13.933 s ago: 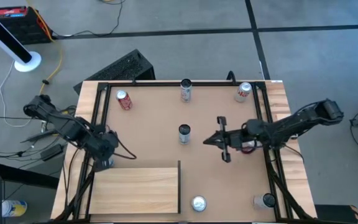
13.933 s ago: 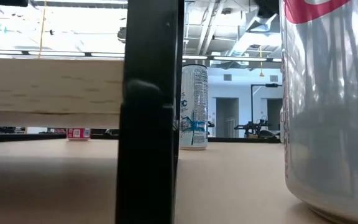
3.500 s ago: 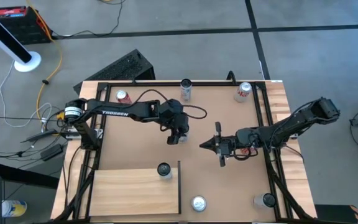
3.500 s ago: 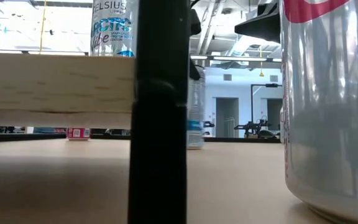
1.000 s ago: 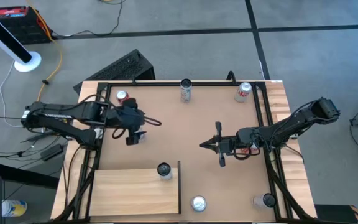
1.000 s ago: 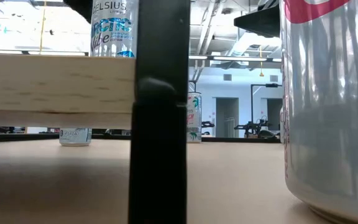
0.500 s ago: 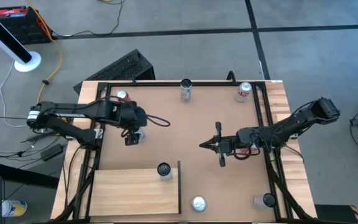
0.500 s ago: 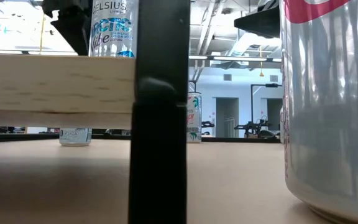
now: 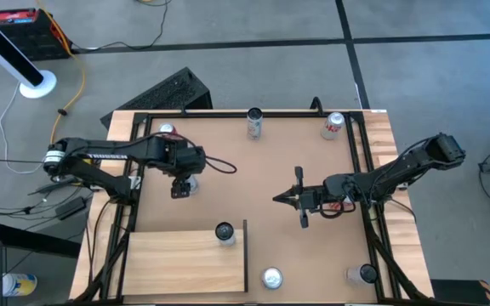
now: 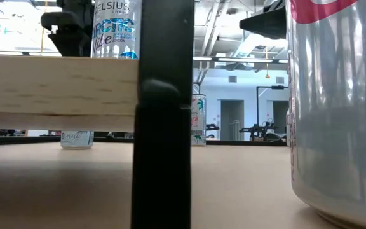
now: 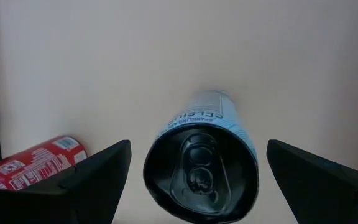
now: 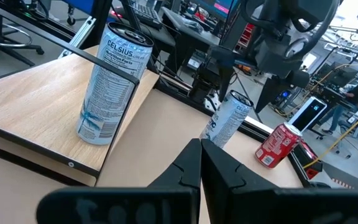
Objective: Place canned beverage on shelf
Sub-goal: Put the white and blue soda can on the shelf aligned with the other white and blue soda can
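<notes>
A white-and-blue canned beverage point(image 11: 201, 171) stands upright on the brown tabletop at the left, next to a red can point(image 11: 30, 165). My left gripper point(image 11: 199, 149) hangs open above it, pointing down, with one finger on either side of its black top and a gap to each. In the right wrist view the same can point(image 12: 227, 119) stands under that gripper point(image 12: 284, 53). Another white-and-blue can point(image 9: 224, 231) stands on the far edge of the pale wood shelf point(image 9: 177, 263). My right gripper point(image 9: 277, 198) is shut and level over the table's middle, touching nothing.
More cans stand at the far edge point(image 9: 254, 121), the far right point(image 9: 334, 125), the near middle point(image 9: 271, 277) and the near right point(image 9: 366, 274). A black rail point(image 9: 245, 253) runs along the shelf's right side. Black frame bars line the table's edges.
My left gripper has sunk and tipped from slanting to pointing down over the white-and-blue can on the tabletop, and it has opened. In the low view it has come down into sight behind the shelf. A can now stands on the shelf, where there was none before.
</notes>
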Robot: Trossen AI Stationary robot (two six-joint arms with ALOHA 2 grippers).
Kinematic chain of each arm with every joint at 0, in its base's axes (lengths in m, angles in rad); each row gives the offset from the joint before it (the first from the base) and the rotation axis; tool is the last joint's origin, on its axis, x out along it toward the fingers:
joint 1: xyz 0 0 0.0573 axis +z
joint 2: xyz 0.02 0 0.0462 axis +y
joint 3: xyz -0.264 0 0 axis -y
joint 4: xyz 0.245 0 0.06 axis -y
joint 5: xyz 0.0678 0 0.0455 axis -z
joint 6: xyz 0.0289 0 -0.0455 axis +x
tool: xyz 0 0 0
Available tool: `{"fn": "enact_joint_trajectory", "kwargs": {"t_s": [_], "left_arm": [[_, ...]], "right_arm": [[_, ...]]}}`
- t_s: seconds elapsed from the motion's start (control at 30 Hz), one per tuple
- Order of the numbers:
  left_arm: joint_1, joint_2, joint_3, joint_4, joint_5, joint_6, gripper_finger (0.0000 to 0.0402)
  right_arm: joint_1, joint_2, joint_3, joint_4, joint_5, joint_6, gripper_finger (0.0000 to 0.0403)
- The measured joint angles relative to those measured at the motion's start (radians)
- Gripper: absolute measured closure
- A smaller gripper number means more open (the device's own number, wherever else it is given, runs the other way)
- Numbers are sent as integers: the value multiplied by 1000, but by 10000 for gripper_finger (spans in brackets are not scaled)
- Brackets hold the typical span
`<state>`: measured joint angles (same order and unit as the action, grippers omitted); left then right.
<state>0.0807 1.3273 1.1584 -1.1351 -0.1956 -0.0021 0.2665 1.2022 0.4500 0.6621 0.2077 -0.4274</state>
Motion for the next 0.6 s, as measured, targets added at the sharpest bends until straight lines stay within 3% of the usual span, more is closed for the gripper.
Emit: {"fn": "enact_joint_trajectory", "kwargs": {"t_s": [0.6], "left_arm": [[0,-4,-50,41,7,12,40]], "right_arm": [[0,0,0,0,0,-3,372]]}}
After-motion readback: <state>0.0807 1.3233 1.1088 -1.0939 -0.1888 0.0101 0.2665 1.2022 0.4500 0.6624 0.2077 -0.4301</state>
